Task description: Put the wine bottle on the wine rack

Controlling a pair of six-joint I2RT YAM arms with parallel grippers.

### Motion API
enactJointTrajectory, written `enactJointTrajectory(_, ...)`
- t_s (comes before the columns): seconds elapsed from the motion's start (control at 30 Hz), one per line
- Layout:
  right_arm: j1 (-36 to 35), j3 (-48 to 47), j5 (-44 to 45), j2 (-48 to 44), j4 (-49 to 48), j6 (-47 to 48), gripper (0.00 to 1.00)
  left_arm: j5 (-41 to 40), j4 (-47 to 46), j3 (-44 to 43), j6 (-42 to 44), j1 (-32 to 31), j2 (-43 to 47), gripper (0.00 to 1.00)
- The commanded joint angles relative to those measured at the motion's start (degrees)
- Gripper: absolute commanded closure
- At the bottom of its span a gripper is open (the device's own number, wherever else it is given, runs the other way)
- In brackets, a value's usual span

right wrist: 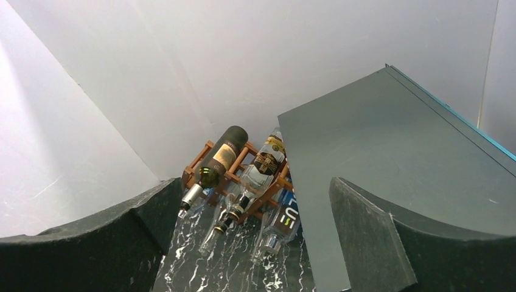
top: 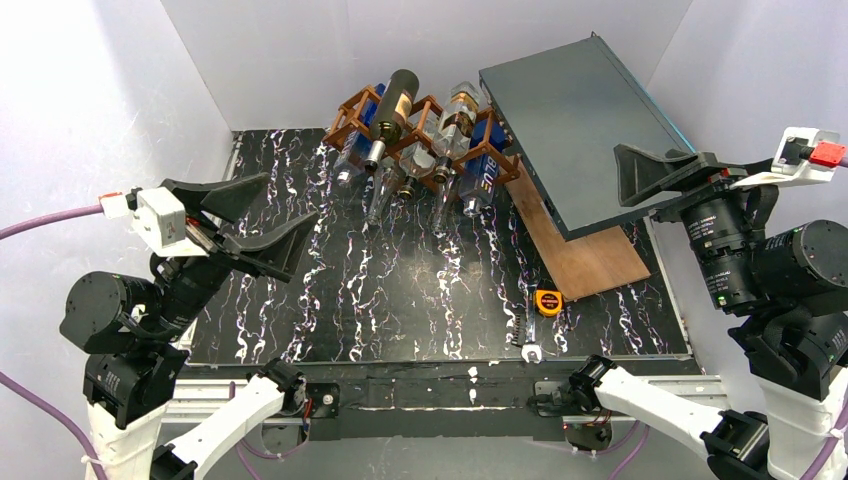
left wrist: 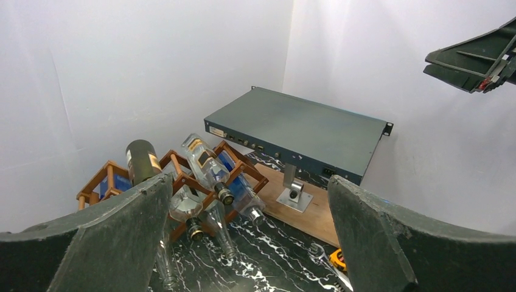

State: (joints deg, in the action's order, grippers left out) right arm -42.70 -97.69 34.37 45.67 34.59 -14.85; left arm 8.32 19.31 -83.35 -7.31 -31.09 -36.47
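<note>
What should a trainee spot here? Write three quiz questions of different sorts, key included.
1. True or false: the dark wine bottle lies on top of the wine rack.
2. What do the left fingers hold? A) a bottle B) nothing C) a cloth
3. Name the small yellow object near the front of the table.

Key: 1 true; 2 B; 3 tape measure.

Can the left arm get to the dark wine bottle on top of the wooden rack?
Probably yes. The left gripper is open and empty, the dark wine bottle lies topmost on the reddish-brown wooden lattice rack, and only bare black marbled tabletop lies between them.
</note>
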Motion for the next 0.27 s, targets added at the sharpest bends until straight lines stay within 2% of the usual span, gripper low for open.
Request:
enactJointTrajectory(0.0,0.27,-0.18,0.73,-0.82,-3.34,-0.46,0.0,-0.76,-1.12,0.03,1.07,-0.21,-0.43,0.02)
enactJointTrajectory(0.07,0.25,1.53,-2.57,-1.42,-5.31,1.67,0.0,-0.76,-1.12,0.24,1.03,-0.21,-0.45,0.02)
enactJointTrajectory(0.17,0.33,-2.8,2.12,1.74,0.79,-1.52,0.0,-0.68,-1.2,0.29,1.0,-0.2,-0.45,0.02)
enactJointTrajectory(0.23,0.4,-4.16,2.41,2.35,1.33,-0.09,0.0,-0.51,-1.21,0.23,0.98,-0.2,-0.4,0.02)
